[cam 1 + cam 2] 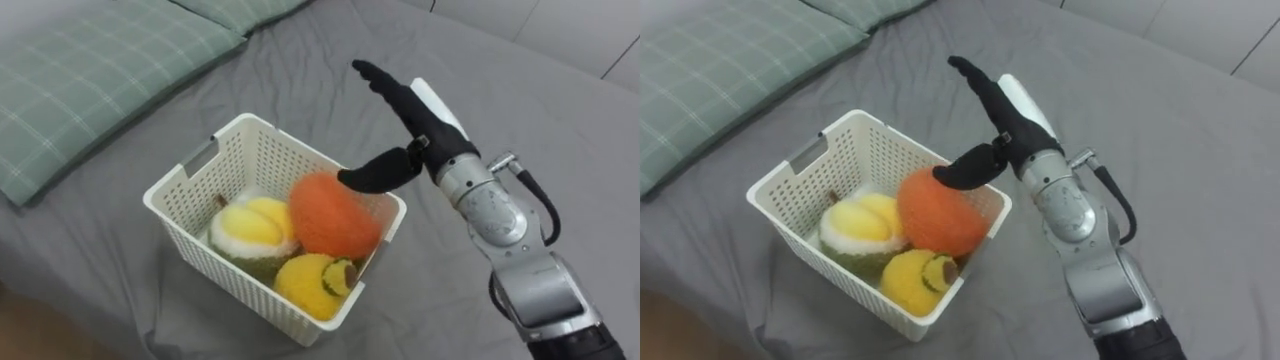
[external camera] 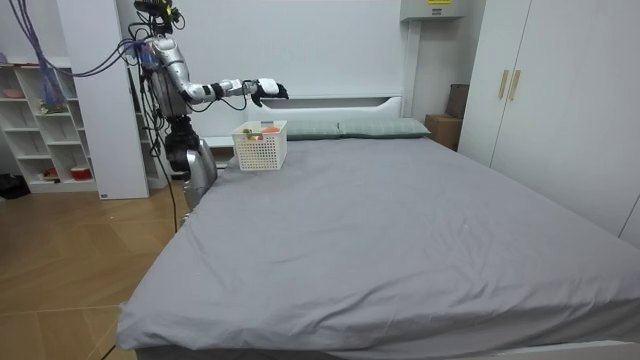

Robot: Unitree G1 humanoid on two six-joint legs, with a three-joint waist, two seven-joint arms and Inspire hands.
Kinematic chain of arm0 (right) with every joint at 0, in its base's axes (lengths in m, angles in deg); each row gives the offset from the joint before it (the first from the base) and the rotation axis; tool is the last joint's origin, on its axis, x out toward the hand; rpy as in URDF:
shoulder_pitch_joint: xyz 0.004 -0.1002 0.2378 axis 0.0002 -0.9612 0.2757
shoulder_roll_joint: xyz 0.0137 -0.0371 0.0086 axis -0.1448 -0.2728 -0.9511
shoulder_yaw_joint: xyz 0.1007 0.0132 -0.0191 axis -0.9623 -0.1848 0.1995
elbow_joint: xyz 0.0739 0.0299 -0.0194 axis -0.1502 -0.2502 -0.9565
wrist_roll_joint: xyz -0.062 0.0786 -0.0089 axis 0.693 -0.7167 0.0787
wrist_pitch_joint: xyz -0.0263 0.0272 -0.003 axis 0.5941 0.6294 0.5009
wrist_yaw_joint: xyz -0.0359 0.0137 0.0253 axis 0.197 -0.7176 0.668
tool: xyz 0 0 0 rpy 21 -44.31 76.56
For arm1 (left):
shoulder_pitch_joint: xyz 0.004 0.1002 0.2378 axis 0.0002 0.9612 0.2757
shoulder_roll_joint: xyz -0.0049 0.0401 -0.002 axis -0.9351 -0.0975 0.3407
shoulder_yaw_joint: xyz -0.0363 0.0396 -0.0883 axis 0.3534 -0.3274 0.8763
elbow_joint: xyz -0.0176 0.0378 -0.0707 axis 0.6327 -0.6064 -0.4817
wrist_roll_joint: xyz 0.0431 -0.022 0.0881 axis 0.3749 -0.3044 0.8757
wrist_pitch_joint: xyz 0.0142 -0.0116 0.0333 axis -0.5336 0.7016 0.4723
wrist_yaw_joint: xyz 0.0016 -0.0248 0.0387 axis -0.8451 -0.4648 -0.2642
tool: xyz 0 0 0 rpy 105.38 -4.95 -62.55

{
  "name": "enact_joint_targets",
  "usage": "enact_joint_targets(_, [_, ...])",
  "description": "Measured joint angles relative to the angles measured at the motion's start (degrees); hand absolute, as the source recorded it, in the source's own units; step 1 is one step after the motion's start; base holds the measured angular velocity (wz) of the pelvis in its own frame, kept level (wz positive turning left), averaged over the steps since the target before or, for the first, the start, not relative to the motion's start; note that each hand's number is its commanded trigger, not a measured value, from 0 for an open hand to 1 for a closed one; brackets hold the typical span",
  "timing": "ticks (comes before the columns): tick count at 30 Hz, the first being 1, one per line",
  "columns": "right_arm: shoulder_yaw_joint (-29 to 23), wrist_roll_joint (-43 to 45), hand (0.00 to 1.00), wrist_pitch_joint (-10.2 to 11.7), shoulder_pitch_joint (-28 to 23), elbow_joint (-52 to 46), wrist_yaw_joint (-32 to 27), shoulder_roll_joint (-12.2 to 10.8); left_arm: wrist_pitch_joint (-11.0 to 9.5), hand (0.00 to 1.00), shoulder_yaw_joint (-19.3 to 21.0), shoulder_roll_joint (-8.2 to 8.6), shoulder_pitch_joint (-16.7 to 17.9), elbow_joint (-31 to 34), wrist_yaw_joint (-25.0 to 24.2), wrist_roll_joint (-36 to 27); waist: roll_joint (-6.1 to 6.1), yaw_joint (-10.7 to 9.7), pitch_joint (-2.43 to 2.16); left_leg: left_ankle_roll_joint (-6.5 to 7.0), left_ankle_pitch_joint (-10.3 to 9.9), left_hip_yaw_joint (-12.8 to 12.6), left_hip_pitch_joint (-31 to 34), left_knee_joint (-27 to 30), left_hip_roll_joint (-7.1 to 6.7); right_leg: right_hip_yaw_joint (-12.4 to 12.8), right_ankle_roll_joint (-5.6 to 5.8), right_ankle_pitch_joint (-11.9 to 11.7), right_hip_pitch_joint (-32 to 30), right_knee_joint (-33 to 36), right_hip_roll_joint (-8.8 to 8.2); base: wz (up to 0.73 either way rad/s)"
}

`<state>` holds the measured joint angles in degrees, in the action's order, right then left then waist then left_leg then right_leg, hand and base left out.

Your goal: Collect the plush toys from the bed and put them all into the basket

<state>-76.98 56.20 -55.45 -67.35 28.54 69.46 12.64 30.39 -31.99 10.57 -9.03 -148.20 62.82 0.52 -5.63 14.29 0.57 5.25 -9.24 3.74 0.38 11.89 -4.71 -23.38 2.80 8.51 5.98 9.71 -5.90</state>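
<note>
Spreading straight and holding nothing, the black fingers (image 1: 385, 85) of our right hand (image 1: 415, 120) hang over the far right corner of the white lattice plastic basket (image 1: 250, 290). The thumb (image 1: 375, 172) angles down towards the basket's inside. Its tip is at the crown of the round orange plush toy (image 1: 330, 215), and we cannot tell whether the two touch.

That toy sits against the basket's right wall. A pale yellow and white plush fruit (image 1: 250, 228) lies to its left, and a bright yellow plush ball with a dark patch (image 1: 305, 280) fills the near corner. All three toys lie inside the basket, so we judge the collecting well along.

The toys look light, soft and squashy. Their fuzzy surface should not slip, and we would close around the fat middle of each one. The basket looks stiff and light, and its slot handle (image 1: 195, 160) or rim is the place to grip it.

The basket stands on the grey bed sheet (image 1: 300, 60), with a green checked pillow (image 1: 90, 80) to its left. We stand at the bed's corner beside the basket.
</note>
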Motion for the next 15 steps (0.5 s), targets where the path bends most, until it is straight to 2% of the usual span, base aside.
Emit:
enact_joint_targets(5, [-5.8,-5.4,0.00,1.6,-3.5,-0.7,-1.2,0.3,-0.3,0.00,0.2,0.13,1.3,0.3,0.0,-0.2,0.57,-2.4,-0.18,0.25,-0.1,-3.0,-1.5,-0.6,0.48,3.2,0.01,0.0,0.1,0.0,0.06,-0.26])
enact_joint_targets(7, [-10.2,-9.9,0.00,2.8,-6.3,-1.4,-2.8,0.5,-1.4,0.00,1.3,0.19,2.1,0.3,0.1,-0.8,1.15,-4.8,-0.34,0.43,-0.3,-4.0,-1.9,-0.7,0.66,4.4,0.14,-0.1,0.0,0.1,0.14,-0.29])
enact_joint_targets(8, [-11.4,-11.5,0.00,3.1,-7.0,-1.5,-3.2,0.5,-1.7,0.00,1.5,0.19,2.3,0.3,0.1,-1.0,1.39,-5.3,-0.32,0.45,-0.4,-4.5,-1.9,-0.7,0.76,4.7,0.20,-0.1,0.0,0.1,0.18,-0.31])
enact_joint_targets(10, [-16.2,-15.5,0.00,4.2,-9.4,-1.5,-5.7,0.7,-1.9,0.00,2.4,0.27,2.8,0.4,0.1,-0.9,2.06,-7.8,-0.75,0.55,-0.8,-5.7,-2.2,-0.7,0.96,6.1,0.27,-0.2,-0.1,0.1,0.40,-0.29])
enact_joint_targets(13, [-20.8,-18.9,0.00,5.3,-12.4,-1.0,-10.1,0.7,-2.6,0.00,2.4,0.26,3.1,0.4,0.1,-1.0,2.89,-10.1,-0.81,0.47,-1.1,-7.3,-3.4,-1.3,1.29,8.2,0.27,-0.2,0.0,0.3,0.76,-0.33])
enact_joint_targets(15, [-22.5,-20.2,0.00,6.4,-13.8,0.9,-12.4,0.8,-2.8,0.00,2.4,0.26,3.1,0.4,0.1,-0.9,3.02,-11.9,-0.80,0.36,-1.1,-8.5,-4.0,-1.8,1.60,9.3,0.20,-0.2,-0.1,0.2,0.99,-0.29])
